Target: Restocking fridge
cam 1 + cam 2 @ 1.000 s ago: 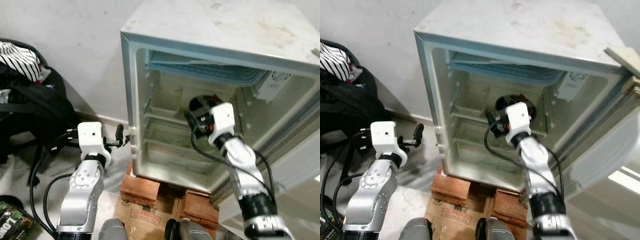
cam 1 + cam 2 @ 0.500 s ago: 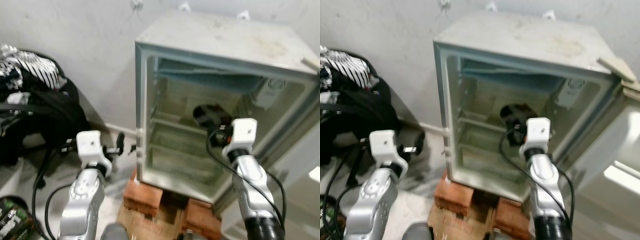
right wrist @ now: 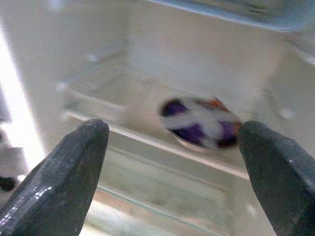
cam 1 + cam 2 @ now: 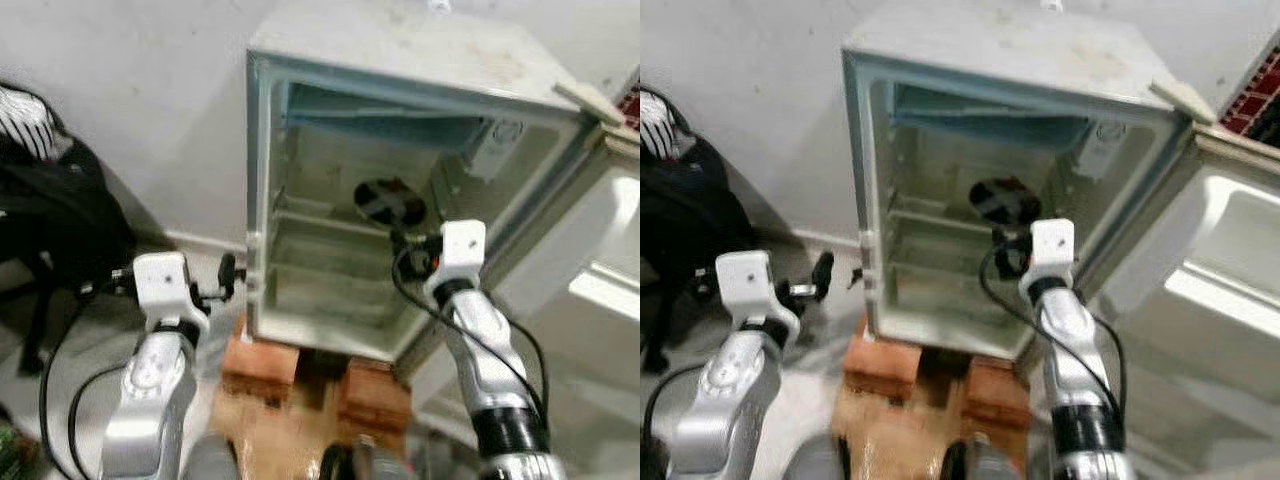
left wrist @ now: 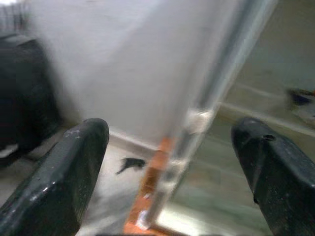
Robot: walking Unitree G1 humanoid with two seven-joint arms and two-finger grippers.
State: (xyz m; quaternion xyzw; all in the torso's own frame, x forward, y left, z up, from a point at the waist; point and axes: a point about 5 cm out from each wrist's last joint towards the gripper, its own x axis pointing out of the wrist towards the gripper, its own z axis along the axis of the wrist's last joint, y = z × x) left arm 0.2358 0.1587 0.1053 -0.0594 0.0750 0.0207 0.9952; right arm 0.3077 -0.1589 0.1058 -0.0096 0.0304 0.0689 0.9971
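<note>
Beyond right gripper [image 3: 172, 162], fingers spread and empty: round container [image 3: 201, 123] sits on fridge [image 4: 420, 60] shelf; door open, closing likely remains. Left gripper [image 5: 170, 162] spread, idle.

Fridge [image 4: 420, 45] – dull, stained painted metal top – on rough red bricks [image 4: 262, 362].

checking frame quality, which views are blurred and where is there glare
Eye views: soft motion blur, worst at the bricks; glare on the fridge door. Left wrist view: fridge edge smeared. Right wrist view: the round item on the shelf is blurred.
</note>
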